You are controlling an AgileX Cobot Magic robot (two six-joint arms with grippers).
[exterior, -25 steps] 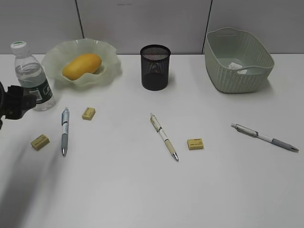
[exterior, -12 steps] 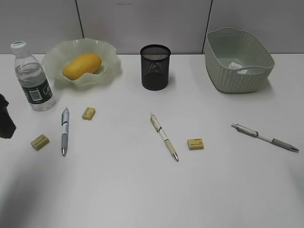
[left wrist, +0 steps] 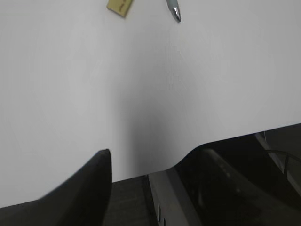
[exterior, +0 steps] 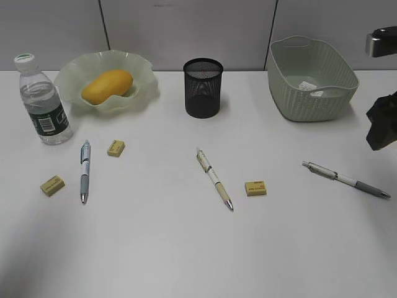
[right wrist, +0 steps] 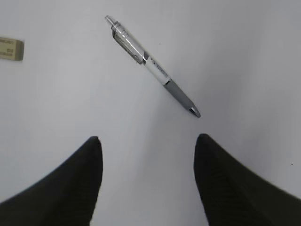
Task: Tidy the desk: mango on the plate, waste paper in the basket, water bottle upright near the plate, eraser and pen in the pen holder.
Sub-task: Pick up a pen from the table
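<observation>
Done: mango [exterior: 107,86] on plate [exterior: 142,69], waste paper [exterior: 306,85] in basket [exterior: 291,99], water bottle [exterior: 43,101] upright. Remaining: three pens and three erasers lie on the tabletop [exterior: 186,248], outside pen holder [exterior: 202,88]. Right claw [right wrist: 148,155], spread wide and empty, hovers over the lower-right pen [right wrist: 151,65]; left claw [left wrist: 155,165] looks open and empty.

Your bench [exterior: 186,248] is a plain white top, matt and smooth, giving only soft shadows. At ten o'clock the plate [exterior: 142,71] looks like translucent pale green plastic or glass — glossy on its ruffled rim — and the mango [exterior: 107,86] on it has smooth, faintly shiny skin. The water bottle [exterior: 42,102] is clear plastic with a dark printed label. At twelve o'clock the pen holder [exterior: 202,88] is black metal mesh. The basket [exterior: 310,99] at two o'clock is matt ribbed plastic. In your right wrist view, the pen [right wrist: 153,66] shows a shiny metallic upper barrel, white plastic and a grey grip; the right end effector [right wrist: 146,183] has dull black fingers.
</observation>
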